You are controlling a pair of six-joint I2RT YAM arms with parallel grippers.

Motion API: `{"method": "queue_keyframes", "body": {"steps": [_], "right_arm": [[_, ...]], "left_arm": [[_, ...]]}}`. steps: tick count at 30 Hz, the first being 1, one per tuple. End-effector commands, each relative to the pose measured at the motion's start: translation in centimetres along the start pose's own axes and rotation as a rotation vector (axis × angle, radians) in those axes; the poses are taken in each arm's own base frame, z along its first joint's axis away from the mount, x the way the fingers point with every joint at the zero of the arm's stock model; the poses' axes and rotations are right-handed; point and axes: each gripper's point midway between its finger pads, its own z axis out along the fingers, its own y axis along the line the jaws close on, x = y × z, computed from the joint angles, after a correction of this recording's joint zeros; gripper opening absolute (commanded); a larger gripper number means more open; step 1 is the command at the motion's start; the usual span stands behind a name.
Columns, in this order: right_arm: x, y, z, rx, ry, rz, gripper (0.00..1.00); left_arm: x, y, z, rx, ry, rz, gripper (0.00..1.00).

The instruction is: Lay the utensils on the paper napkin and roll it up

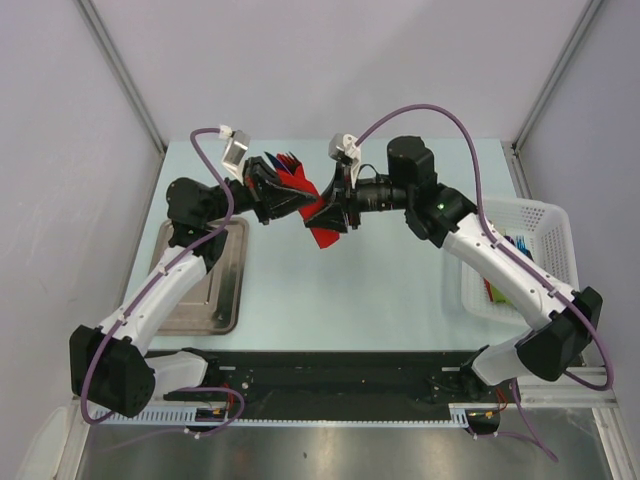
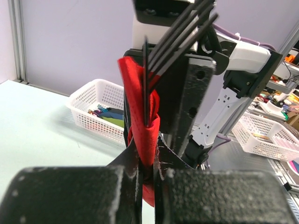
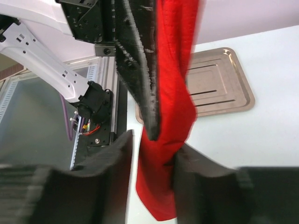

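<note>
My left claw (image 2: 147, 175) pinches the napkin (image 2: 138, 102) and utensils (image 2: 177, 39) (off the surface); my right claw (image 3: 156, 149) straddles it, slightly spread.

napkin (image 1: 322, 228) above the table (image 1: 350, 295), tray (image 1: 200, 295) left, basket (image 1: 545, 212) right

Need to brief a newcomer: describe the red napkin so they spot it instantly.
Over the pale table's far middle, the two arms meet. There the paper napkin hangs, pinched by the left arm's fingers, the right arm's fingers flanking its lower end. It alone is red and held aloft, dark utensils protruding.
</note>
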Motion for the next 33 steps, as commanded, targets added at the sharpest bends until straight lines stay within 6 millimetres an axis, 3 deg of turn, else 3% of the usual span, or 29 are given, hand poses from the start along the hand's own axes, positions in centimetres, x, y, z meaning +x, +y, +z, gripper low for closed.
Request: {"method": "queue_keyframes", "body": {"steps": [1, 4, 5, 7, 8, 11, 15, 20, 33], "right_arm": [[-0.9, 1.1, 0.6, -0.065, -0.036, 0.023, 0.31], [-1.2, 0.4, 0.6, -0.049, -0.05, 0.054, 0.12], [-1.3, 0.2, 0.6, -0.04, -0.053, 0.066, 0.0], [-1.8, -0.6, 0.6, -0.012, -0.069, 0.085, 0.0], [-1.9, -0.6, 0.6, -0.008, -0.073, 0.092, 0.0], [-2.7, -1.3, 0.4, 0.012, -0.101, 0.105, 0.0], [-4.0, -2.2, 0.0, 0.039, -0.15, 0.151, 0.0], [-6.1, -3.2, -0.5, 0.031, -0.236, 0.195, 0.0], [-7.6, -1.9, -0.2, -0.093, -0.267, 0.211, 0.0]], "left_arm": [[-3.7, -1.1, 0.2, -0.003, -0.105, 0.112, 0.0], [-3.5, -1.1, 0.1, -0.006, -0.103, 0.109, 0.0], [-3.5, -1.2, 0.0, -0.007, -0.103, 0.113, 0.0], [-3.3, -0.6, -0.3, -0.036, -0.105, 0.097, 0.09], [-3.4, -0.4, -0.6, -0.05, -0.106, 0.092, 0.25], [-3.4, 1.0, -1.9, -0.12, -0.115, 0.062, 0.49], [-2.5, 2.3, -4.2, -0.203, -0.115, 0.021, 0.64], [-0.4, 1.6, -5.0, -0.177, -0.068, 0.011, 0.84], [0.2, 1.3, -2.7, -0.086, -0.075, -0.008, 0.96]]}}
